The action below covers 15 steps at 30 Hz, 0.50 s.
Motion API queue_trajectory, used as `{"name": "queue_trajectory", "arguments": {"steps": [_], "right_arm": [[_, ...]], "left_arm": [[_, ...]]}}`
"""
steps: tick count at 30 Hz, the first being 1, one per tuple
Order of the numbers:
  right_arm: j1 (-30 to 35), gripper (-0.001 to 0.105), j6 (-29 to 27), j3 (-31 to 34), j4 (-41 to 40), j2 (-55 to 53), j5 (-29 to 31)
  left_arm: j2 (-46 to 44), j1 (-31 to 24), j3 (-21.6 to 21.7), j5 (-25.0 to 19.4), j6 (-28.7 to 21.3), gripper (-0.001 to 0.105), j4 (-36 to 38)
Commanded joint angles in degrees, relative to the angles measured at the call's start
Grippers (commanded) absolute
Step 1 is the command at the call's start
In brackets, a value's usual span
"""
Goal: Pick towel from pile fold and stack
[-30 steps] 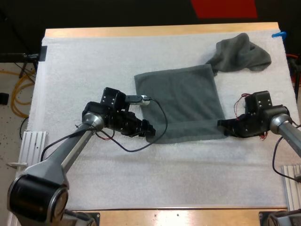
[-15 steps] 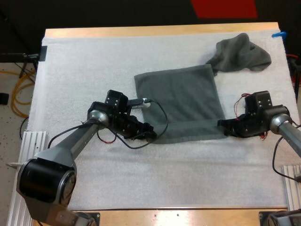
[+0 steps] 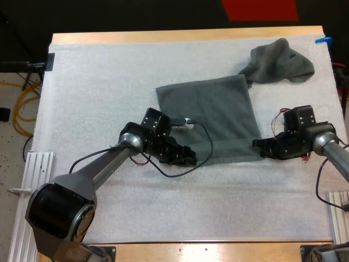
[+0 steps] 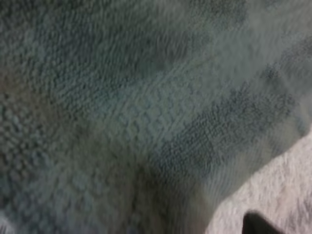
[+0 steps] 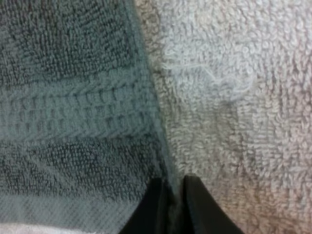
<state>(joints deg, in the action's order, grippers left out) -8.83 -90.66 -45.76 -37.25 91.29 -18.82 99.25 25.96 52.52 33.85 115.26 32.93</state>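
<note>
A dark grey-green towel (image 3: 218, 112) lies spread flat on the white mat (image 3: 98, 82). My left gripper (image 3: 190, 161) is at its near left corner and sits low over the cloth. The left wrist view has towel weave (image 4: 122, 97) right up against the camera, with one dark fingertip (image 4: 256, 224) at the cloth's edge. At the near right corner, my right gripper (image 3: 257, 145) is shut on the towel. In the right wrist view its fingers (image 5: 192, 204) pinch the towel's hem (image 5: 146, 122) between them. A second towel (image 3: 281, 60), crumpled, rests at the far right of the mat.
The wooden table edge (image 3: 185, 35) runs along the far side. Bare white mat (image 3: 207, 213) stretches across the near side and the left. Mat pile (image 5: 234, 97) lies beside the towel's right edge.
My left gripper has slid to the right along the towel's near edge, moving the near left corner inward. The right gripper and the crumpled towel have stayed put.
</note>
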Motion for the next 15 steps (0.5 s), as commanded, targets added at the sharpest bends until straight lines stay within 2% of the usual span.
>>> {"name": "queue_trajectory", "arguments": {"steps": [1,5,8,11,12,15], "right_arm": [[0.0,0.0,-0.6,0.1,-0.8,-0.4,0.2],[0.0,0.0,-0.7,0.1,-0.8,-0.4,0.2],[0.0,0.0,-0.8,0.1,-0.8,-0.4,0.2],[0.0,0.0,-0.8,0.1,-0.8,-0.4,0.2],[0.0,0.0,-0.8,0.1,-0.8,-0.4,0.2],[0.0,0.0,-1.1,0.1,-0.6,-0.4,0.2]], "left_arm": [[1.0,0.5,-0.4,-1.9,0.4,0.056,0.8],[1.0,0.5,-0.4,-2.3,0.2,0.052,1.8],[1.0,0.5,-0.4,-2.3,0.2,0.032,1.8],[1.0,0.5,-0.4,-3.0,0.2,0.005,1.8],[1.0,0.5,-0.4,-3.5,0.2,0.0,1.8],[0.8,0.5,-0.4,-3.6,-0.1,0.0,2.0]]}}
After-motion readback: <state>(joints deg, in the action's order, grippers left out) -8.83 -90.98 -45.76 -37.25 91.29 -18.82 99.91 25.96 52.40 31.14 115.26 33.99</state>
